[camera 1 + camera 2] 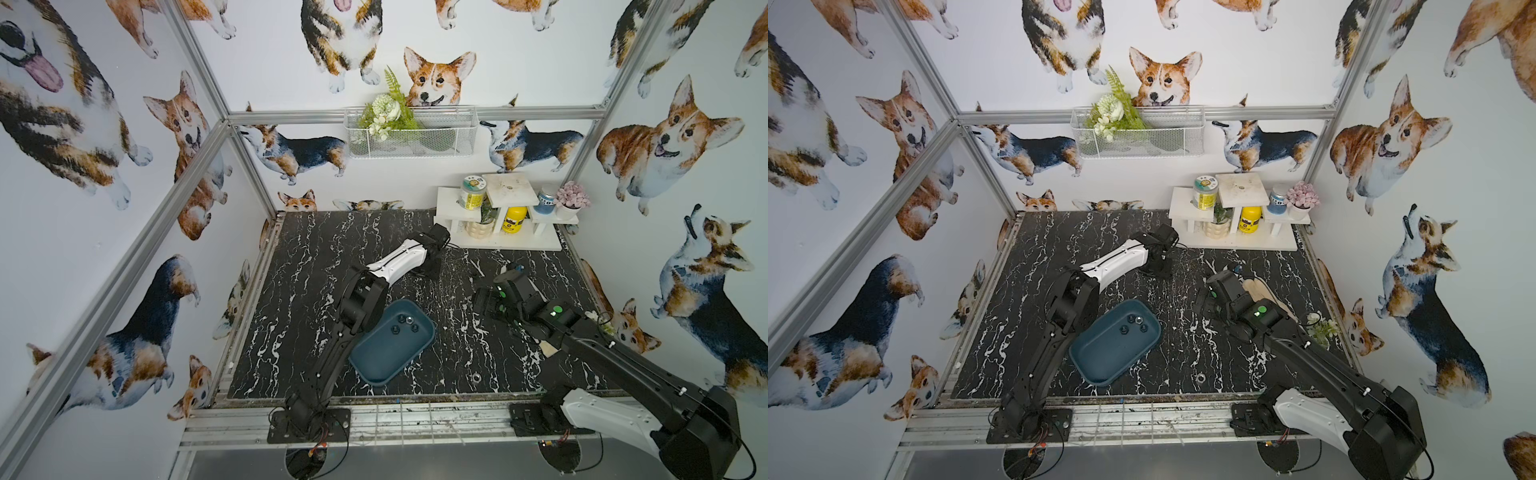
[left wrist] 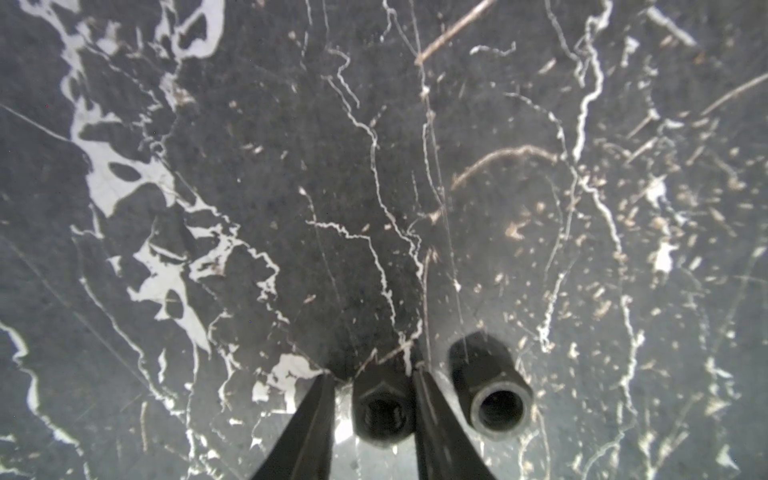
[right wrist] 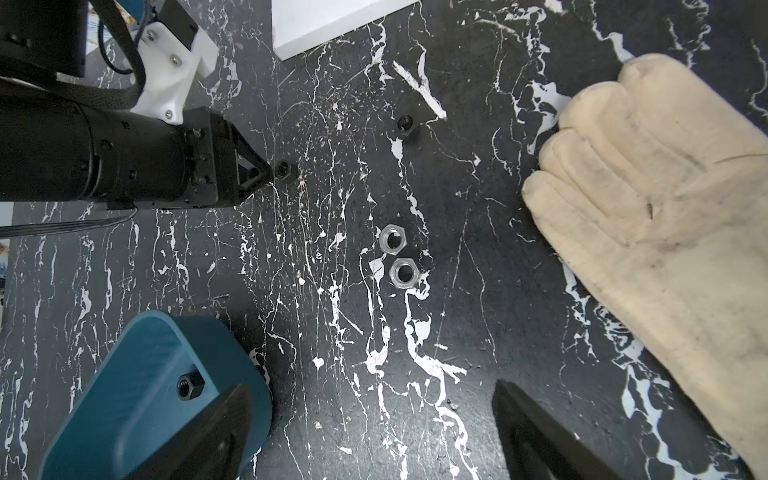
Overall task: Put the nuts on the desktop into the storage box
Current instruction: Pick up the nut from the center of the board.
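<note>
Looking down, we saw the desktop [image 1: 316, 291], glossy black with white veins and scratches, and the smooth, round-cornered teal storage box [image 1: 388, 353] holding four nuts [image 1: 405, 324]. We found the left gripper [image 2: 374, 409] stretched low toward the far side, its tapered black fingers [image 2: 309, 432] closing round a black hexagonal nut [image 2: 383, 411] on the marble (a second black nut [image 2: 490, 399] lay just beside). We saw the right gripper [image 3: 370, 432] hovering, jaws wide, above two silver nuts [image 3: 397, 259], near a cream fabric glove [image 3: 665, 232].
</note>
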You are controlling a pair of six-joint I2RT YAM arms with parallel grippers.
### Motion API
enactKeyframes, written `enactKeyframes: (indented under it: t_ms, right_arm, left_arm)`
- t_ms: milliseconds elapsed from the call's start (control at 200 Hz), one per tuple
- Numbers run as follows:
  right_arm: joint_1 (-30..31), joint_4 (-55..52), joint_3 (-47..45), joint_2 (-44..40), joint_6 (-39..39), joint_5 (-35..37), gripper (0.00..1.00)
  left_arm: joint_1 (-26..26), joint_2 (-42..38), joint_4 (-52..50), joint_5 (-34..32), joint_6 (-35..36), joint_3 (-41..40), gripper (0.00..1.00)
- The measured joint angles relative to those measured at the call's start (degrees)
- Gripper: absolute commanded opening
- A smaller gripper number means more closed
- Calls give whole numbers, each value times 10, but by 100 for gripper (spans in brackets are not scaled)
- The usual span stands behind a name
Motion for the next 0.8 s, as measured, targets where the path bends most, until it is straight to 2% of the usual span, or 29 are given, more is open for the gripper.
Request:
enactKeyframes:
  t_ms: [105, 480, 611, 796]
  right_arm:
    - [0, 0, 0, 1, 0, 0, 95]
    - [0, 5, 0, 7, -1, -3, 96]
    - [0, 8, 3, 11, -3, -1, 97]
    - [0, 9, 10, 17, -13, 9, 98]
  left_arm:
    - [2, -2, 8, 5, 0, -6, 23]
    - [1, -60, 58, 10, 0, -88, 25]
    - [-11, -119, 42, 7, -7, -145, 25]
    - [-29, -246, 68, 4, -12, -246, 24]
